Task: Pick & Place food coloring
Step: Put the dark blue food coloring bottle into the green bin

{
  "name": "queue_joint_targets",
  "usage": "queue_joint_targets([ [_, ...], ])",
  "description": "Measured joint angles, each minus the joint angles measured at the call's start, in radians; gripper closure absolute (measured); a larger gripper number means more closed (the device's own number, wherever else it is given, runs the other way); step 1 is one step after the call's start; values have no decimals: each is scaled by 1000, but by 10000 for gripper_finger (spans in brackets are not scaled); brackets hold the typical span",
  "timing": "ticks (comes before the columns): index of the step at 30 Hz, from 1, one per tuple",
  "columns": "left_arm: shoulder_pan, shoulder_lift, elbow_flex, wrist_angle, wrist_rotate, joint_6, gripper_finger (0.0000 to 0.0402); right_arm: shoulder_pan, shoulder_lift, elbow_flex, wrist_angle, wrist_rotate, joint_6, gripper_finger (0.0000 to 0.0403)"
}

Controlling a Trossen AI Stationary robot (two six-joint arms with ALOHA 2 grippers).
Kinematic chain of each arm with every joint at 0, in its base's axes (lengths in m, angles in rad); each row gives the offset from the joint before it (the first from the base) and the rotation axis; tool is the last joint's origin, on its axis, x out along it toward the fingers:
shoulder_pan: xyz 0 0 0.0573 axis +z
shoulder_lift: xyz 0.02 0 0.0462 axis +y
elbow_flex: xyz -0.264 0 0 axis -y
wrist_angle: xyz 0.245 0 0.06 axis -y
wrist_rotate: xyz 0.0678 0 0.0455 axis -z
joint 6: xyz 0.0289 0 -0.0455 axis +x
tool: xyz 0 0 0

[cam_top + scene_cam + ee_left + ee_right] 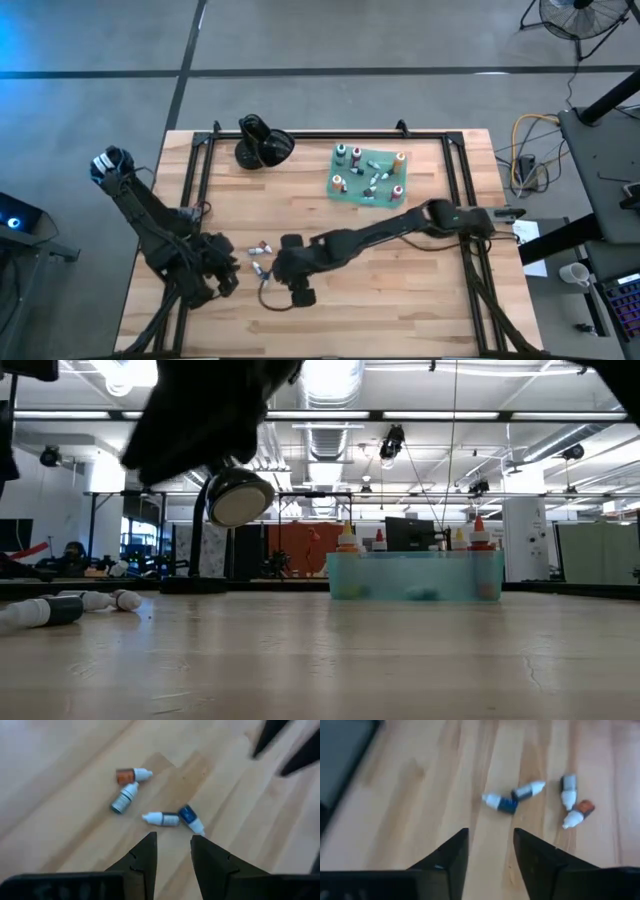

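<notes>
Four small food coloring bottles lie on their sides on the wood between my two grippers: an orange one (131, 775), a grey-teal one (123, 800), a dark one (164, 819) and a blue one (189, 816). In the high view they form a small cluster (261, 256). My left gripper (173, 843) is open just to the table's left of them. My right gripper (490, 839) is open just to their right, hovering above the table. Several more bottles stand and lie in the teal tray (345, 193) near the far edge.
A glossy black rounded object (262, 146) sits at the far edge, left of the tray. The tray (415, 576) shows in the low view with bottles upright in it. Bare wood lies along the near edge and at the table's right. Dark rails frame the tabletop.
</notes>
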Motion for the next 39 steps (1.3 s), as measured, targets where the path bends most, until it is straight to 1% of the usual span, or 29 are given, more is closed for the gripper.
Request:
queue_joint_targets([
  [2,-28,0,-11,29,-5,-52,310,-3,67,102,-124,-2,-40,237],
  [4,-56,1,-15,54,-23,-97,310,-6,128,196,-206,1,-78,228],
  [7,-94,1,-24,87,-74,-158,310,-5,204,309,-251,0,-182,219],
  [12,-131,1,-26,91,-132,-248,310,-10,213,268,-151,1,-334,211],
  [16,-138,2,-26,95,-145,-317,310,-16,214,263,-124,4,-348,211],
  [18,-138,8,-32,100,-146,-361,310,-16,215,258,-79,2,-346,211],
  [21,-138,27,-71,131,-146,-371,310,-16,215,242,7,1,-291,211],
  [23,-134,46,-118,167,-142,-372,310,-17,215,241,-2,25,-196,211],
  [25,-121,64,-180,226,-118,-374,310,-17,209,248,-65,57,-82,211],
  [26,-110,70,-216,267,-90,-384,310,-17,207,257,-109,64,-29,211],
  [28,-88,73,-286,374,-20,-433,310,-17,199,279,-195,64,50,211],
  [29,-80,73,-320,447,-6,-458,310,-16,193,286,-237,64,81,211],
  [31,-71,72,-377,604,-30,-478,310,-13,182,289,-288,64,122,211],
  [33,-60,70,-423,708,-91,-478,310,-7,178,289,-325,64,146,211],
  [39,-7,74,-469,726,-95,-461,310,14,173,288,-343,61,169,211],
])
